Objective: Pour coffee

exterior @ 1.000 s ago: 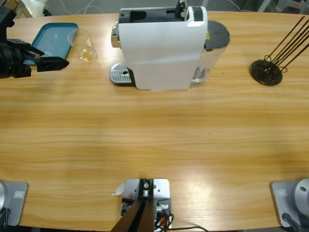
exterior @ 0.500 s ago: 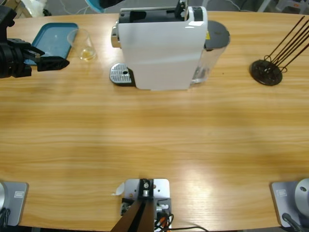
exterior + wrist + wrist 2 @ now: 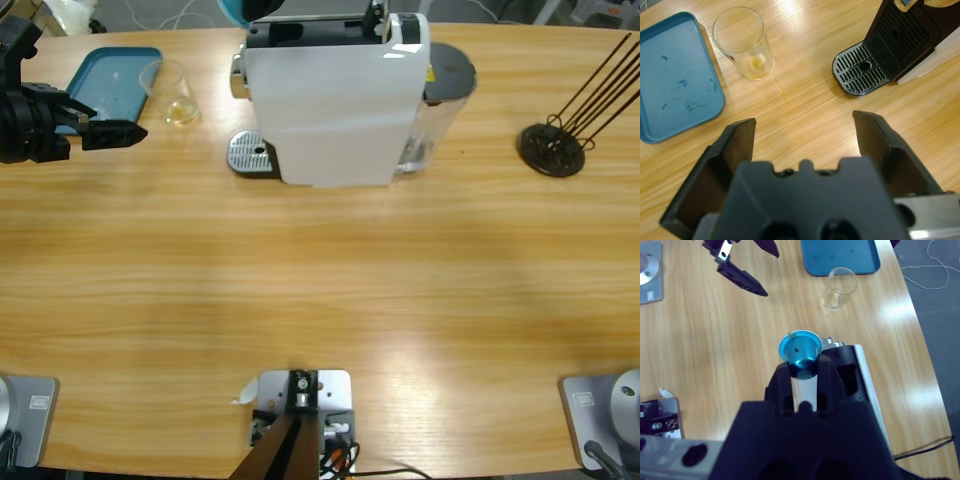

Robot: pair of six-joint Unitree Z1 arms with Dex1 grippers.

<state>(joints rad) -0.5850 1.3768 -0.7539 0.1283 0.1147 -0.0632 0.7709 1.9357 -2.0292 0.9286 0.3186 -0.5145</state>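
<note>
Coffee [image 3: 756, 62] sits as a thin pale-amber pool in the bottom of a clear glass [image 3: 743, 42], which stands upright on the desk [image 3: 320, 290] just beside the right-hand edge of the blue tray [image 3: 675, 80], between the tray and the white machine [image 3: 335, 100].

The left claw [image 3: 802, 132] hovers well above the desk with its jaws spread wide and nothing between them. In the left wrist view the glass lies ahead of the claw and off to the left of its centre line; the machine's drip grate [image 3: 860, 75] lies ahead and to the right. In the high view this same claw [image 3: 112, 133] points along the desk toward the glass and stands near it but clear of it. The left arm is plainly the nearer one.

The right claw [image 3: 802, 371] is up above the top of the machine, closed on a blue capsule [image 3: 800, 352] whose open cup faces the camera. Only a blue sliver [image 3: 232, 8] shows at the top edge of the high view, probably that capsule.

Judging by this, the coming move is the right claw's: it needs to bring the blue capsule down to the top of the machine. A clip at the rim could tip the glass onto the tray.
</note>
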